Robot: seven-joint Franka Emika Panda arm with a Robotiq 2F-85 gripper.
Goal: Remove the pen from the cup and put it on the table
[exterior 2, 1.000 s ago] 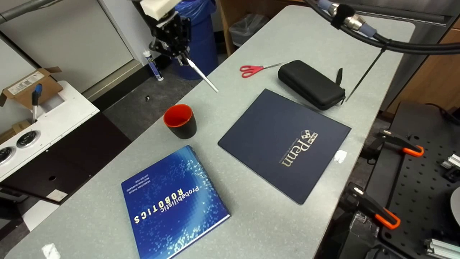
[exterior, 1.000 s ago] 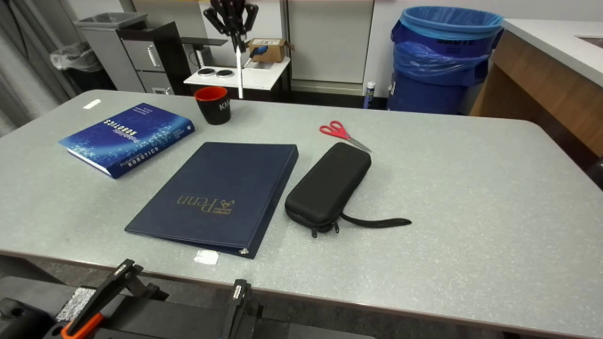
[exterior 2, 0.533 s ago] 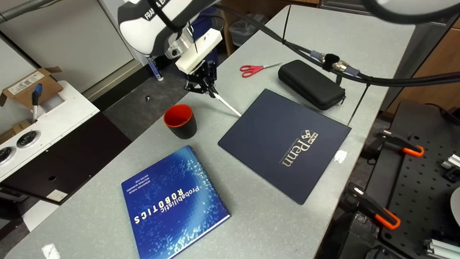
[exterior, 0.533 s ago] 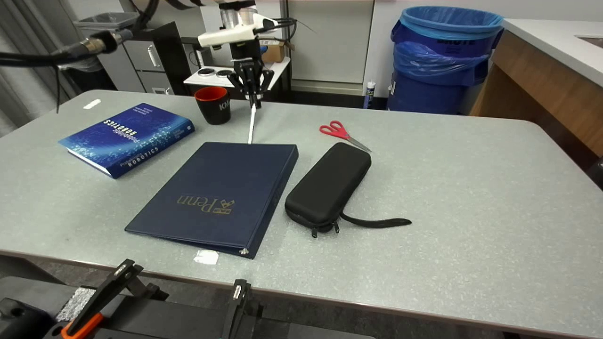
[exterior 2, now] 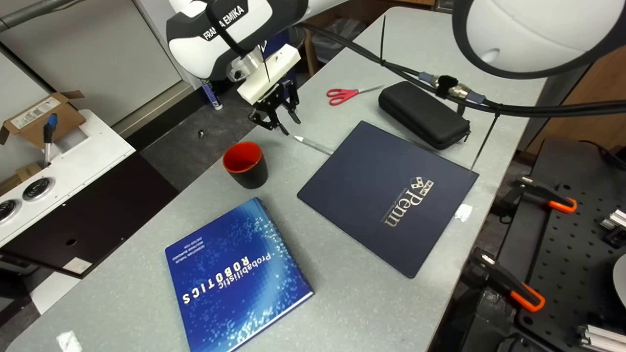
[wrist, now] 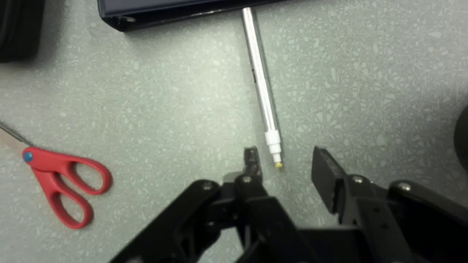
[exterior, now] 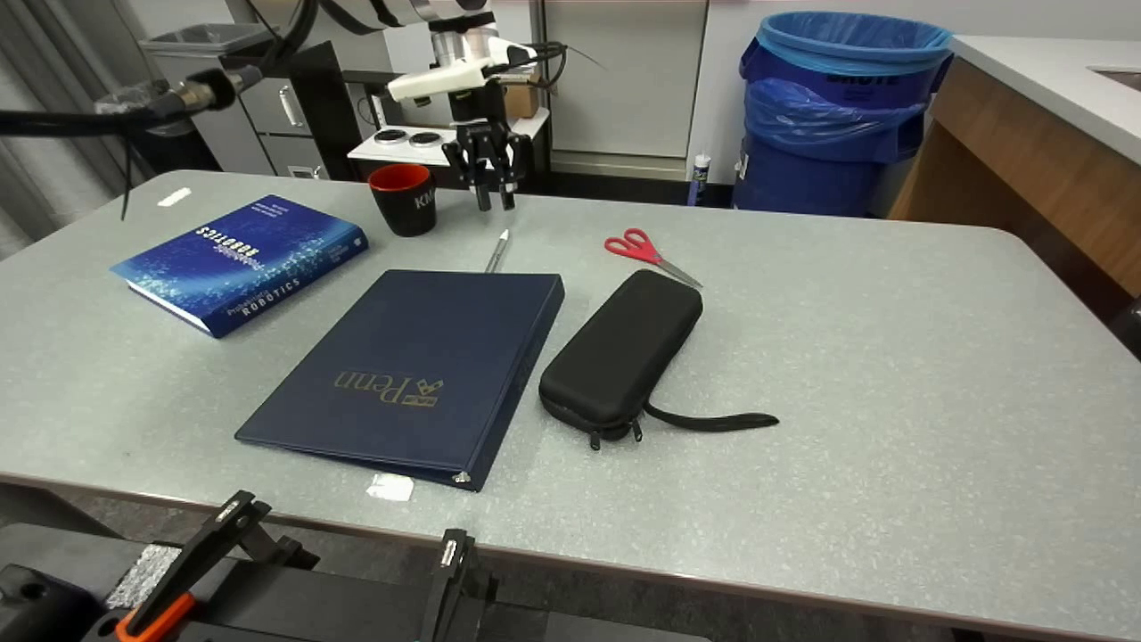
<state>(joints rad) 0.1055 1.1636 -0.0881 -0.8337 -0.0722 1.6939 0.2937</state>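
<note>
The pen [exterior: 498,251] lies on the grey table [exterior: 856,401] between the cup and the scissors, one end at the dark binder's edge. It shows in both exterior views [exterior 2: 313,144]. In the wrist view the pen [wrist: 260,82] is silvery with a white, yellow-tipped end. The black cup [exterior: 406,210] with red inside stands upright; its inside looks empty in an exterior view [exterior 2: 251,175]. Its dark side shows at the wrist view's right edge [wrist: 462,138]. My gripper [exterior: 496,205] is open and empty above the pen's white end; its fingers [wrist: 286,155] stand apart.
A navy binder [exterior: 419,357] lies just beside the pen. A blue book [exterior: 241,259] lies near the cup. Red-handled scissors [exterior: 635,245] and a black case [exterior: 624,348] lie on the pen's other side. The table's far edge runs near the gripper.
My gripper came down with the pen in it towards the table by the binder. It has since opened, and the pen now lies flat on the table, with the gripper slightly away from it.
</note>
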